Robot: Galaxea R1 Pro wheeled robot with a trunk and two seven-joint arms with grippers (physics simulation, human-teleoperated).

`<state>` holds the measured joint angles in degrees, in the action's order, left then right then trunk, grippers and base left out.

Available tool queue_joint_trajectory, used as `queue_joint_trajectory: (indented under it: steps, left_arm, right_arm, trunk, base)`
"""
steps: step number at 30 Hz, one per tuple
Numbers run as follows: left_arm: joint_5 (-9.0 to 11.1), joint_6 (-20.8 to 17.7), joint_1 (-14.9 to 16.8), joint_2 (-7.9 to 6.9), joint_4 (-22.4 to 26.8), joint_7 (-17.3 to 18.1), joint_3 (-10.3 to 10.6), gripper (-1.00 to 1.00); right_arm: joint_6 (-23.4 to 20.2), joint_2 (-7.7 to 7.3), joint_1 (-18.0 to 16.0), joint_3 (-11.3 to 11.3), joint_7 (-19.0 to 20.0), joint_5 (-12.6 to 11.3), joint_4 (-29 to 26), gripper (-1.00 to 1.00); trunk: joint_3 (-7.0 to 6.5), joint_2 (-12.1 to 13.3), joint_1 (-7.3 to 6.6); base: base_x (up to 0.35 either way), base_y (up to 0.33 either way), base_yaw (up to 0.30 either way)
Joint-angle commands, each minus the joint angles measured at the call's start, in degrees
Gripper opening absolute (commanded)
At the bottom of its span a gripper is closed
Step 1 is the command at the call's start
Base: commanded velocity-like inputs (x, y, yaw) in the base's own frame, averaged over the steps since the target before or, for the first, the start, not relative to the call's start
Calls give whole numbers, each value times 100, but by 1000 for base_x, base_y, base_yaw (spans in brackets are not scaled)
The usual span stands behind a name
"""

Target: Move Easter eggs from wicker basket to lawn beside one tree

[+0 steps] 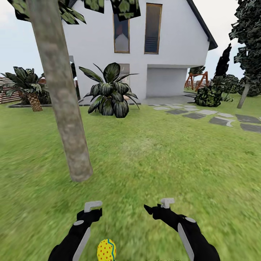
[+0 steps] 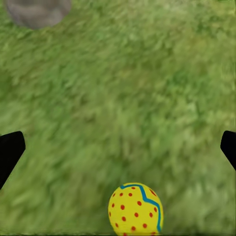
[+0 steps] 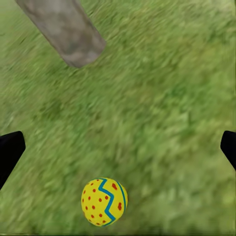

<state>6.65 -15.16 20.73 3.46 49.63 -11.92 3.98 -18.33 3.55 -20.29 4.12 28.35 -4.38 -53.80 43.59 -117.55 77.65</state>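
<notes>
A white gabled house (image 1: 163, 50) stands beyond grey stepping stones (image 1: 217, 117) under pale sky.

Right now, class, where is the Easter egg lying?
The Easter egg lies on the lawn at the head view's bottom edge, beside the left gripper, short of the tree.

Easter egg (image 1: 106, 250) on lawn (image 1: 163, 152), tree (image 1: 61, 94) behind-left

Rough mottled bark on the tree (image 1: 59, 94), a smooth matt painted egg (image 1: 106, 250) (red-dotted), coarse lawn (image 1: 163, 152).
</notes>
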Motion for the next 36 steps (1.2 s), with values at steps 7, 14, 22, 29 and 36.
queue_joint_trajectory:
  steps: [7, 14, 22, 29, 36]
  left_arm:
    - [61, -22, 3, 4, -5, -46, 20, 100]
    - [70, -28, 9, 5, -18, -49, -12, 100]
    - [83, -42, 12, -1, -25, -47, -46, 100]
    - [389, -48, 17, -26, -37, -52, -47, 100]
    - [455, -45, 19, -32, -43, -59, -46, 100]
  right_arm:
    - [-56, 16, -2, -7, -6, -29, -7, 100]
    - [-56, 46, -2, -17, -45, -15, -7, 100]
    - [-56, 61, -2, -24, -58, -11, -8, 100]
    - [9, 39, -2, -1, -15, -52, -7, 100]
    - [8, 59, -2, -13, -51, -28, -7, 100]
  trunk:
    - [-48, 117, -69]
    - [-174, 398, -222]
    - [-317, 719, -398]
    - [-443, 1000, -552]
    - [-568, 1281, -706]
  base:
    - [-54, 0, 285]
    - [-6, 0, 290]
    - [0, 0, 292]
    - [0, 0, 171]
    - [0, 0, 168]
